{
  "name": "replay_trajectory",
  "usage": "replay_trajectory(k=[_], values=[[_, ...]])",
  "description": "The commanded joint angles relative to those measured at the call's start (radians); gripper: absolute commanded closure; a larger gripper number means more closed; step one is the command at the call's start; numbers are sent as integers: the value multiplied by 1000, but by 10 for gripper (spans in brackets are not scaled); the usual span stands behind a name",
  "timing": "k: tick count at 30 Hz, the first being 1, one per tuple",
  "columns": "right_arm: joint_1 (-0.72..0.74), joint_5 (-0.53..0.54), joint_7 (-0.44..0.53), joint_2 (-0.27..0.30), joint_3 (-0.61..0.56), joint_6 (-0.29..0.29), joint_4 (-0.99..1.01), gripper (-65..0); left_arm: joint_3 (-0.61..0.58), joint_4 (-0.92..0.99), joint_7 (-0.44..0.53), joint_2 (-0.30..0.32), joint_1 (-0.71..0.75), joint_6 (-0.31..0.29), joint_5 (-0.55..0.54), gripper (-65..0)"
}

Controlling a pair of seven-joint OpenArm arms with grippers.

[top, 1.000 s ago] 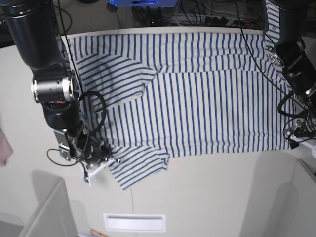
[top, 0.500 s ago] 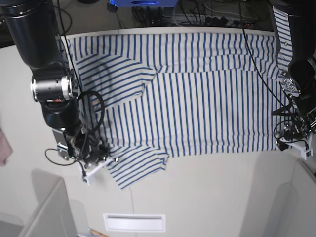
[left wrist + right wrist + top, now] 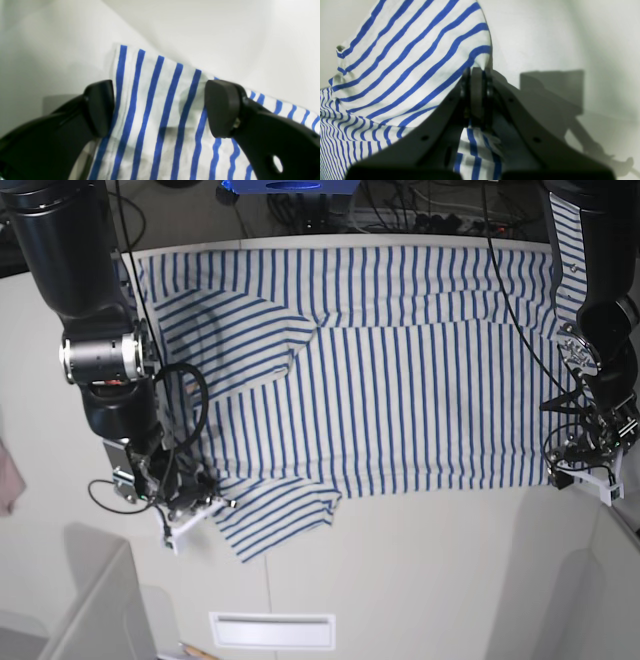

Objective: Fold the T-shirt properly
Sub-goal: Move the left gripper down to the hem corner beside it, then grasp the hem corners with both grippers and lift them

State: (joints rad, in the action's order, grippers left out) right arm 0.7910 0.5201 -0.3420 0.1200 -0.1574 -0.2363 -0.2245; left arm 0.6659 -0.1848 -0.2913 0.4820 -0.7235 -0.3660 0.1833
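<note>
The white T-shirt (image 3: 400, 380) with narrow blue stripes lies spread flat on the table, one sleeve folded over its body. My right gripper (image 3: 200, 505) is at the shirt's near left sleeve. In the right wrist view the gripper (image 3: 476, 97) is shut on a fold of the striped cloth (image 3: 407, 62), which is lifted a little. My left gripper (image 3: 580, 472) is at the shirt's near right hem corner. In the left wrist view it (image 3: 160, 107) is open, and the corner of the shirt (image 3: 155, 95) lies between its two fingertips (image 3: 221, 107).
A pinkish cloth scrap (image 3: 8, 475) shows at the left edge. Grey bin walls stand at the near left (image 3: 95, 610) and near right (image 3: 610, 580). A white label (image 3: 272, 630) is on the table's front. Cables (image 3: 400, 210) lie behind the table.
My left gripper has moved inward and down over the shirt's hem corner. My right gripper has barely moved, with the sleeve edge in it.
</note>
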Motion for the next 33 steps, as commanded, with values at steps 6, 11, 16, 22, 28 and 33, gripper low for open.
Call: replay_trajectory(k=[6,11,16,22,28,33], values=[[25,-2,1,7,0,2,-14,0,-1,-8,-26,13,-15,0,9,-288],[23,-2,21,7,0,4,-46,0,-57,-121,-32,8,29,-5,6,0],[-3,-1,17,20,6,4,-140,0,-142,-223,-32,-18,78,-5,0,0],[-22,-1,17,25,6,4,-183,0,-153,-364,-93,-13,157,-8,-192,0],[-35,1,1,25,6,4,-183,0,-154,-591,-231,-15,253,-51,-296,0],[-103,5,-55,59,9,1,-319,0,-140,-727,-300,-18,316,-54,-299,0]])
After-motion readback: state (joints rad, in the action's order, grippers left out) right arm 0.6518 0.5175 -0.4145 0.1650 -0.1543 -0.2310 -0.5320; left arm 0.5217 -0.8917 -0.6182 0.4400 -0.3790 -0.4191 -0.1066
